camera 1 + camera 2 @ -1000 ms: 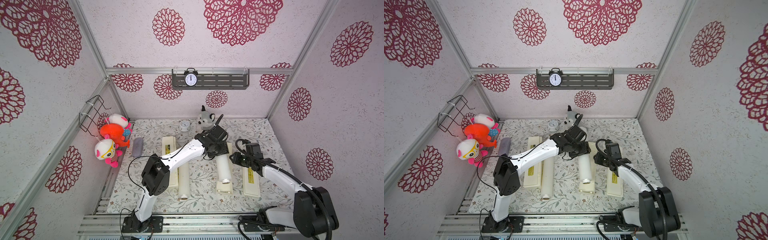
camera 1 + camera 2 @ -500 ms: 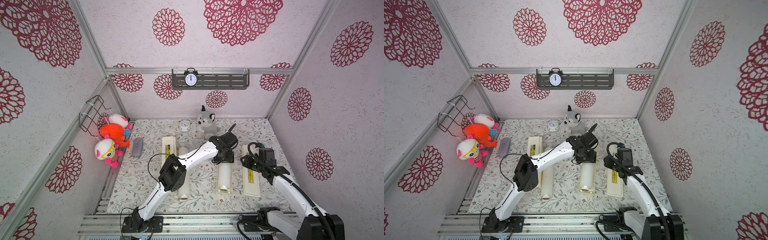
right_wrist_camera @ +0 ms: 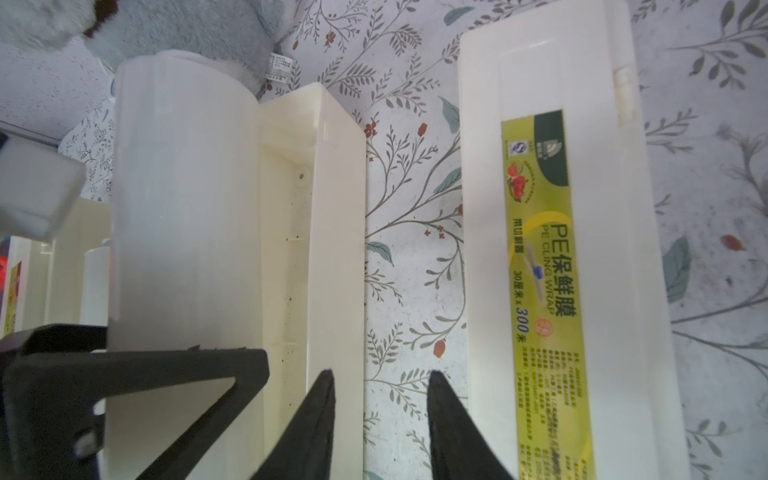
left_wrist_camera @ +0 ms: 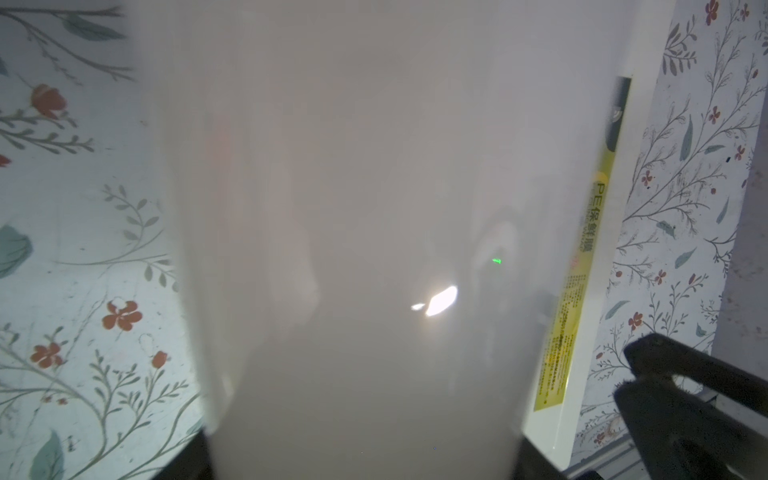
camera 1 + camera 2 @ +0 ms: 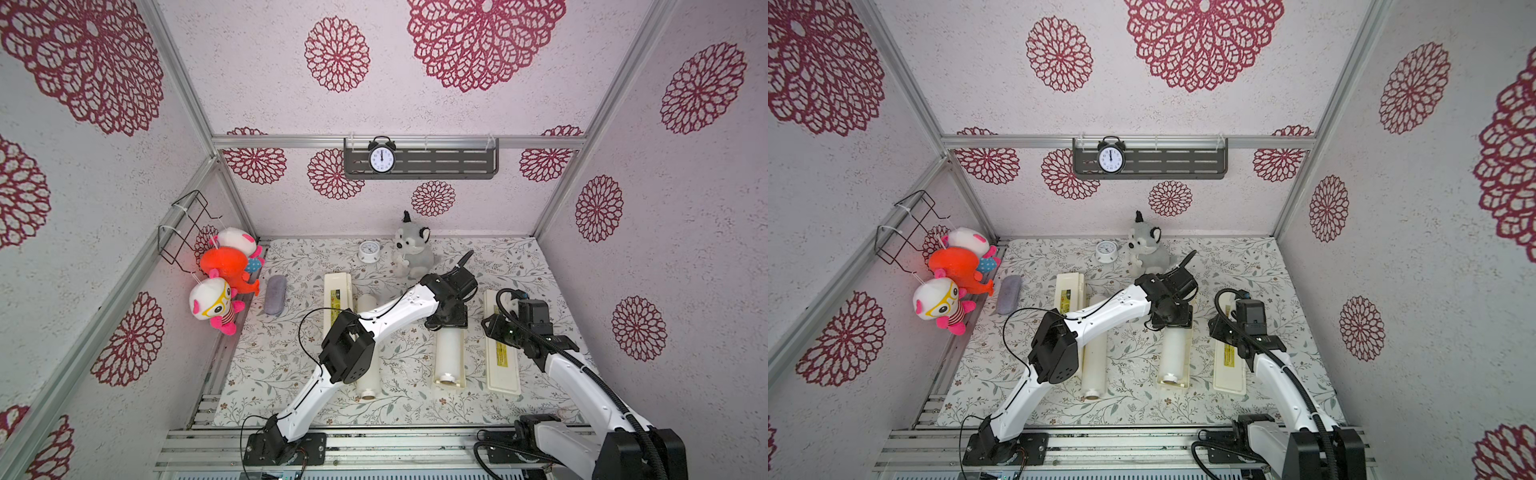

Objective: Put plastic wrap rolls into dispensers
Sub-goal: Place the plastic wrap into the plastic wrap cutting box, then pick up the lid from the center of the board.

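Here, the left pincer (image 5: 446,322) clamped the middle of one plastic wrap roll (image 5: 448,353), which lay in the open dispenser tray (image 3: 336,208). The right pincer (image 3: 380,395) was narrowly parted and empty beside that tray. The roll probably handles light, stiff and slick, best gripped across the barrel. Count: two rolls, the second roll (image 5: 368,384) loose on the table (image 5: 407,399) beside a shut dispenser (image 5: 337,286); one labelled lid (image 5: 503,361) lay apart.

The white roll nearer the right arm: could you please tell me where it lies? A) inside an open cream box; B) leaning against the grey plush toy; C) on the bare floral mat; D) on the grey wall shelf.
A: in both top views the roll lies lengthwise inside the open cream box, whose side wall runs alongside it in the right wrist view.
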Robot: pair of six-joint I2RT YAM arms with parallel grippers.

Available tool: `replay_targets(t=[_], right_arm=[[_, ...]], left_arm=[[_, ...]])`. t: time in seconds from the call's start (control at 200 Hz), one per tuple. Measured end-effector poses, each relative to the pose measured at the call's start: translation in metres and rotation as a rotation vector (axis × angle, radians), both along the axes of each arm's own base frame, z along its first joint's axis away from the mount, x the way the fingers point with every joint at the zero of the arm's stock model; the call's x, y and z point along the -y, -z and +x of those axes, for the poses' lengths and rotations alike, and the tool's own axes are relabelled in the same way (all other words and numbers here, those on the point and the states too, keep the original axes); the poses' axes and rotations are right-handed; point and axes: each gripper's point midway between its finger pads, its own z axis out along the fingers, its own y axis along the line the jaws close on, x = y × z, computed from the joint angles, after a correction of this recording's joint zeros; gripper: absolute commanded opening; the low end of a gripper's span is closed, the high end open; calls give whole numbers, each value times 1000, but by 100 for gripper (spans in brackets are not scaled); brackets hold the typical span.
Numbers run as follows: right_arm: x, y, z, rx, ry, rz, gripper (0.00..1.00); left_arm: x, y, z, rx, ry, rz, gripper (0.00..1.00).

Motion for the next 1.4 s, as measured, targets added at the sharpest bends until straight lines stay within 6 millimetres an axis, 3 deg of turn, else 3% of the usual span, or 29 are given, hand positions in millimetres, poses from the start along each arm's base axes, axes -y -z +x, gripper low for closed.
replay_targets(t=[0.29, 0.515, 0.666, 0.766, 0.961, 1.206, 1.316, 1.401], right_arm=[[2, 1, -1, 2, 5, 0, 38], [5, -1, -1, 12, 9, -2, 39], [7, -5, 0, 24, 16, -3, 41], [8, -6, 0, 30, 16, -10, 48], [12, -5, 1, 32, 26, -28, 59], [24, 1, 1, 18, 59, -86, 72], [30, 15, 0, -28, 61, -132, 74], [34, 27, -1, -80, 57, -167, 80]], left_arm=[[5, 27, 2, -13, -7, 37, 63], [2, 31, 1, -2, -7, 64, 65], [1, 33, 1, 2, -11, 67, 76], [4, 33, 2, 4, -22, 54, 85], [9, 4, 7, 55, -44, -37, 90], [11, -58, 13, 150, -58, -177, 91], [0, -80, 12, 190, -55, -231, 91], [-15, -84, 13, 198, -62, -264, 91]])
